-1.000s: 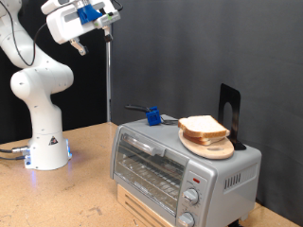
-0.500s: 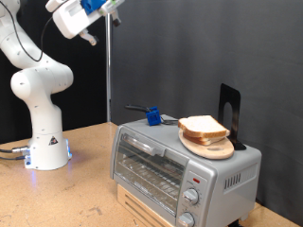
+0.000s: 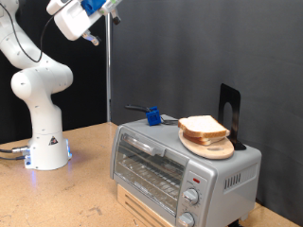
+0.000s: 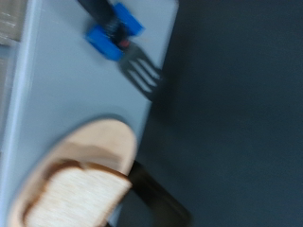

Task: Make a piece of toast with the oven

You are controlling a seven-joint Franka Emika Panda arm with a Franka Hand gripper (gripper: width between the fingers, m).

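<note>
The piece of toast [image 3: 201,127] lies on a round wooden board [image 3: 216,148] on top of the silver oven [image 3: 156,163], whose glass door is closed. In the wrist view the toast [image 4: 76,200] sits on the board [image 4: 99,147] on the oven's grey top [image 4: 76,90]. My gripper [image 3: 110,8] hangs high at the exterior view's top left, far above and to the left of the oven, and it touches nothing. Its fingers do not show in the wrist view.
A black-handled fork-like tool [image 3: 150,115] lies on the oven top to the left of the board, also seen as the tool [image 4: 118,33] in the wrist view. A black stand [image 3: 229,106] rises behind the board. The robot base [image 3: 43,142] stands on the wooden table at left.
The hand has risen and tilted towards the exterior view's top edge, partly leaving the frame. Toast, board, tool and oven have not moved.
</note>
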